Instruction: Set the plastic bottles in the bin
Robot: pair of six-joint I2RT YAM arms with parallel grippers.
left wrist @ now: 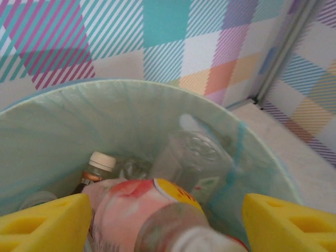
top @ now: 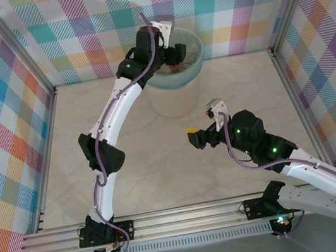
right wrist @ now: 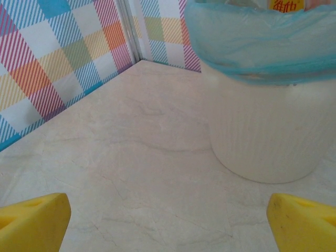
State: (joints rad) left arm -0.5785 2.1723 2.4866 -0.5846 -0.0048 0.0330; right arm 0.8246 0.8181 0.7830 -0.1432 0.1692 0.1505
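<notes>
The bin (top: 176, 99) stands at 12 o'clock on the tabletop (top: 160, 159), close to the checked back wall (top: 225, 2), with a pale teal bag (top: 196, 69) folded over its rim. The left arm reaches up the tabletop, and the left gripper (top: 175, 57) hangs over the bin's mouth.

In the left wrist view, a plastic bottle with a pink-red label (left wrist: 136, 205) and a yellow patch lies between the yellow fingers (left wrist: 42, 226). Its clear neck points toward the camera. The jaws stand fairly wide around it. The left finger meets the label, while a strip of bag shows beside the right finger, so one cannot tell whether the bottle is gripped. Deeper in the bin (left wrist: 131, 115) lie a brown bottle with a white cap (left wrist: 97, 170) at 10 o'clock of the labelled one and a clear bottle (left wrist: 189, 155) at 1 o'clock.

The right gripper (top: 196, 135) hovers above the tabletop at 6 o'clock of the bin, apart from it and pointing left, past it. Its jaws are wide and hold nothing. In the right wrist view, the bin wall (right wrist: 262, 136) rises at 1 o'clock, and the labelled bottle's yellow patch (right wrist: 283, 5) shows above the bag's rim.
</notes>
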